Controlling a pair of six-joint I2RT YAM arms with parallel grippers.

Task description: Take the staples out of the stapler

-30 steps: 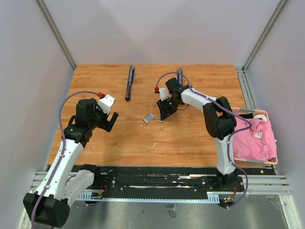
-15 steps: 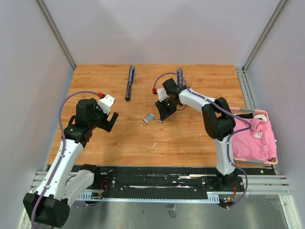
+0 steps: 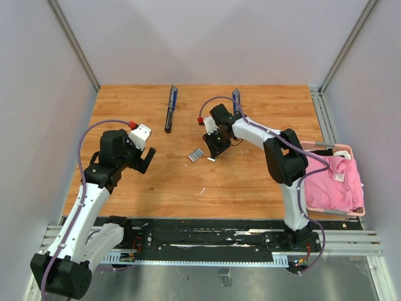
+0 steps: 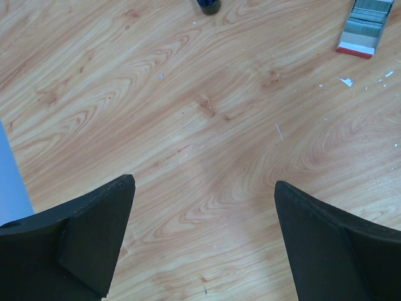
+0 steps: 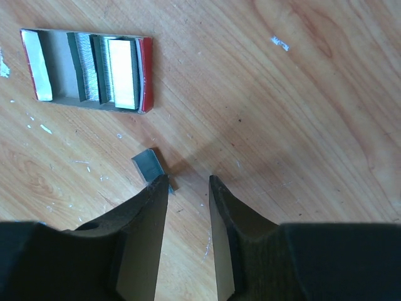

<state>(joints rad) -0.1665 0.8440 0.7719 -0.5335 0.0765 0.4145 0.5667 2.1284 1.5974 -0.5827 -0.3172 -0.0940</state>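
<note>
A small silvery staple strip [image 5: 150, 166] lies on the wooden table, touching the tip of my right gripper's left finger; it also shows in the top view [image 3: 211, 159]. My right gripper [image 5: 188, 179] hovers just over the table beside it, jaws a narrow gap apart with nothing between them; in the top view it [image 3: 213, 150] is at mid-table. A long dark blue and black stapler [image 3: 170, 108] lies at the far middle. My left gripper [image 4: 203, 182] is wide open and empty over bare wood, at the left in the top view [image 3: 148, 159].
An open white box with red edge [image 5: 84, 70] [image 3: 197, 154], holding rows of staples, lies left of the right gripper [image 4: 363, 28]. A second dark blue object [image 3: 236, 96] lies behind the right arm. A pink cloth in a tray [image 3: 335, 179] sits at the right edge.
My right gripper has turned slightly in place. The left arm has not moved.
</note>
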